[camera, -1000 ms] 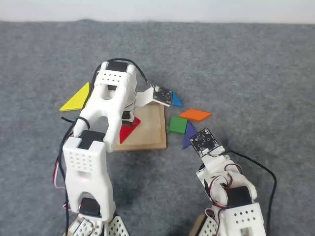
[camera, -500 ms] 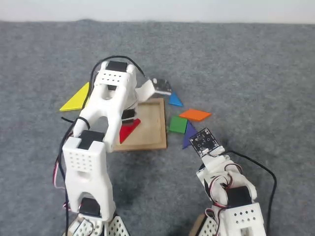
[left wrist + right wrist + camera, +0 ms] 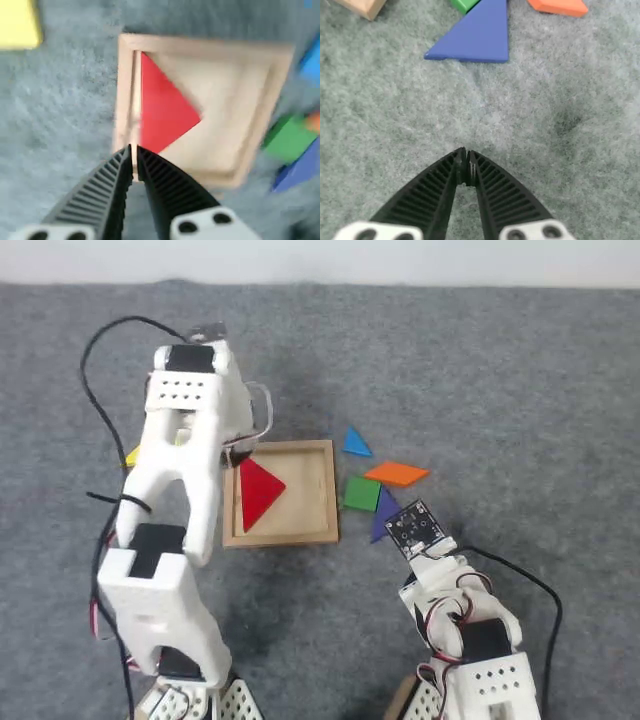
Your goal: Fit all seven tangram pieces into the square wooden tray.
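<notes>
The square wooden tray (image 3: 318, 492) lies mid-table with a red triangle (image 3: 258, 490) flat in its left half. My left gripper (image 3: 134, 151) is shut and empty, its tips above the tray's rim (image 3: 205, 47) beside the red triangle (image 3: 165, 112). A yellow triangle (image 3: 17, 25) lies outside the tray; the left arm (image 3: 185, 455) covers most of it in the high view. Right of the tray lie a small blue triangle (image 3: 355, 442), an orange parallelogram (image 3: 396, 473), a green square (image 3: 362, 493) and a dark blue triangle (image 3: 480, 37). My right gripper (image 3: 466, 157) is shut over bare carpet, short of the dark blue triangle.
Grey carpet covers the table. The right arm's wrist (image 3: 415, 528) sits just below the green square and partly covers the dark blue triangle (image 3: 381, 525). Open carpet lies beyond the pieces and to the far right.
The left arm has swung left off the tray, uncovering the red triangle, which now lies flat inside. The right arm has not moved.
</notes>
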`<control>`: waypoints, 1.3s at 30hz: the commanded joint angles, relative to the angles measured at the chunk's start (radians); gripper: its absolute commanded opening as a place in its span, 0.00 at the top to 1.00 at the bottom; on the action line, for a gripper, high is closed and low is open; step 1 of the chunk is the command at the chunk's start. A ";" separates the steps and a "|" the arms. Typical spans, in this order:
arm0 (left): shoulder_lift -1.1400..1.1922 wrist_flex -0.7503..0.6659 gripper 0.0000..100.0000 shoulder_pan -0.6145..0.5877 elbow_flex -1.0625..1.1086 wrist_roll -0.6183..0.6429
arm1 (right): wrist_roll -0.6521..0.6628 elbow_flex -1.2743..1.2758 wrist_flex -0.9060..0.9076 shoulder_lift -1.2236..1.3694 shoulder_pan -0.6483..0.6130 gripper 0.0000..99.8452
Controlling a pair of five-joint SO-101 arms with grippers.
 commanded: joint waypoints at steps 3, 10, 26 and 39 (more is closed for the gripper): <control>-0.072 0.029 0.99 0.064 -0.087 0.222 | -0.005 0.003 0.002 0.007 0.010 0.99; -0.061 -0.078 0.99 0.141 -0.079 0.195 | -0.005 0.003 0.002 0.007 0.010 0.99; 0.189 -0.129 0.99 0.199 -0.082 0.235 | -0.005 0.003 0.002 0.007 0.010 0.99; 0.244 -0.074 0.99 0.192 -0.074 0.141 | -0.005 0.003 0.002 0.007 0.010 0.99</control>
